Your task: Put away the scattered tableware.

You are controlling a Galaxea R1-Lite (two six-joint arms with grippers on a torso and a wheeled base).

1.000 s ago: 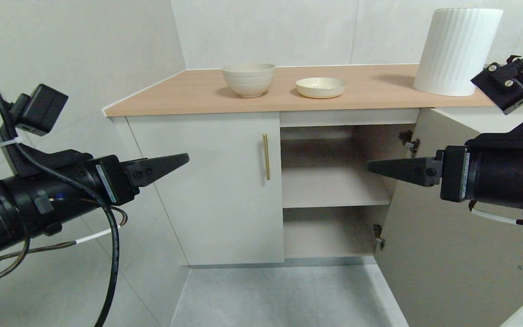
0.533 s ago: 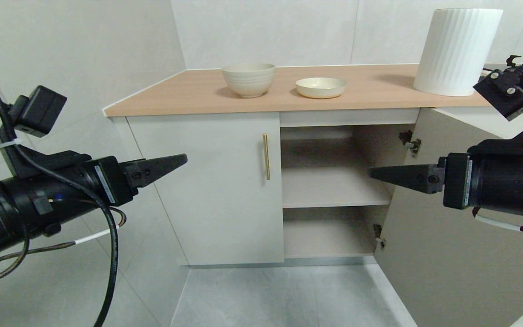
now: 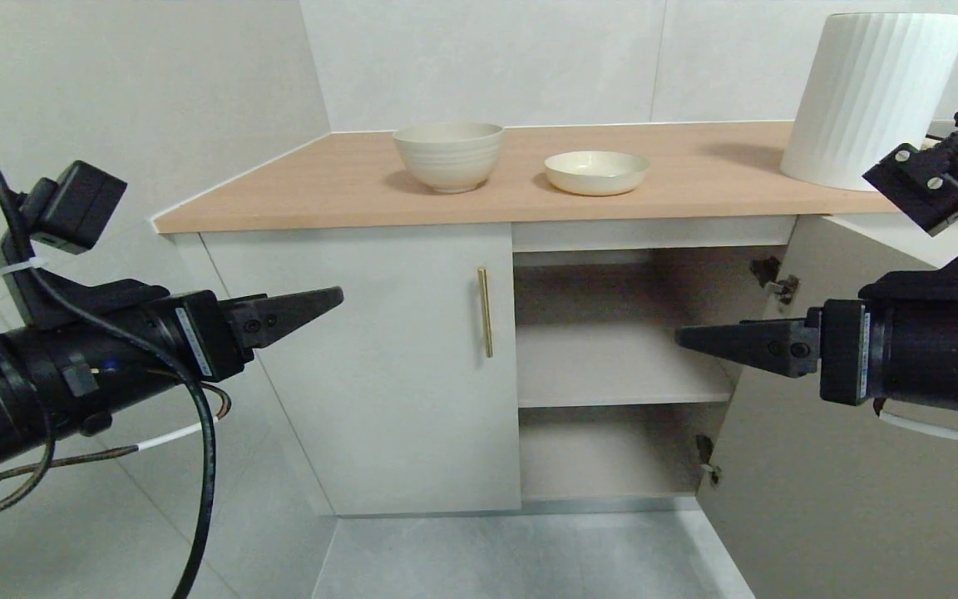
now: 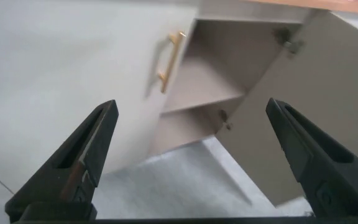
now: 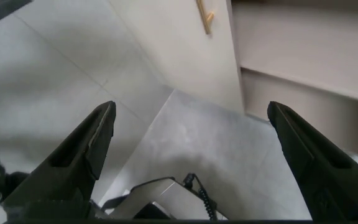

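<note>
A deep cream bowl (image 3: 448, 155) and a shallow cream dish (image 3: 596, 172) stand side by side on the wooden countertop (image 3: 321, 191). Below them the cabinet's right door (image 3: 828, 491) hangs wide, baring two bare shelves (image 3: 612, 366); its left door (image 3: 379, 366) with a brass handle (image 3: 484, 311) is closed. My left gripper (image 3: 333, 295) hovers low at the left, in front of the closed door, fingers (image 4: 82, 155) spread open with nothing between them. My right gripper (image 3: 683, 337) hovers beside the cabinet opening, also open and holding nothing, as its fingers (image 5: 86, 155) show in the right wrist view.
A tall ribbed white container (image 3: 874, 96) stands on the countertop at the far right. White tiled walls close in the corner behind and to the left. Grey floor (image 3: 512, 557) lies before the cabinet.
The whole head view has shifted: the cabinet sits lower and looks nearer, so the camera moved. The right gripper has sunk slightly in the view. The bowl and dish stay where they were.
</note>
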